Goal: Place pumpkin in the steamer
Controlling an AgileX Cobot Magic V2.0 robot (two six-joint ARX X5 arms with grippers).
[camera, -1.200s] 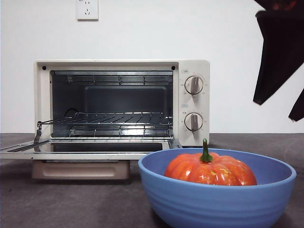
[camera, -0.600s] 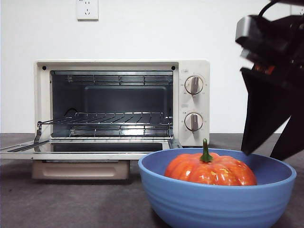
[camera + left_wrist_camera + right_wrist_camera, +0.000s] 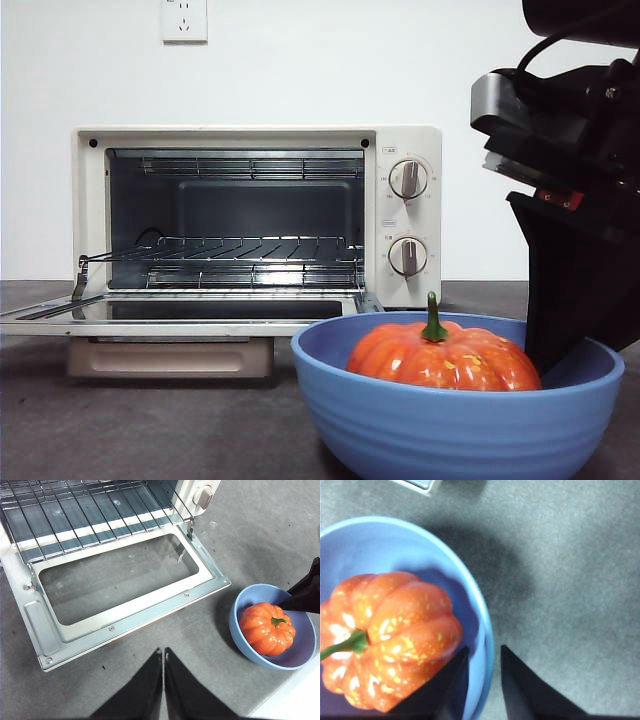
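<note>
Now seeing the pumpkin sitting inside the wide blue bowl on the counter, at about 5 o'clock from the steamer in the front view and well apart from it. Finding it resting upright on its base, with the short green stem aiming toward 12 o'clock and curling slightly at the tip. Noting a squat shape, broader than tall, the wide axis running level from 9 to 3 o'clock. Noting also a glossy orange skin, deep ribs, and small yellow flecks scattered over the lobes, clearest in the right wrist view.

Seeing the right tool hanging down at the bowl's 3 o'clock side in the front view, big and dark. Finding its jaws standing a little apart and straddling the bowl's rim, one dipping inside just beside the pumpkin's flank, the other outside over the counter. Unable to tell whether the inner jaw is touching the pumpkin; not clamping anything.

Seeing the left tool waiting high over the counter in front of the steamer, jaws pressed together and holding nothing.

Finding the steamer's door lying open and flat toward the camera, the dark chamber exposed with a wire rack inside. Noting two round knobs stacked on the cream panel at its 3 o'clock side, and a wall outlet above at about 11 o'clock.
</note>
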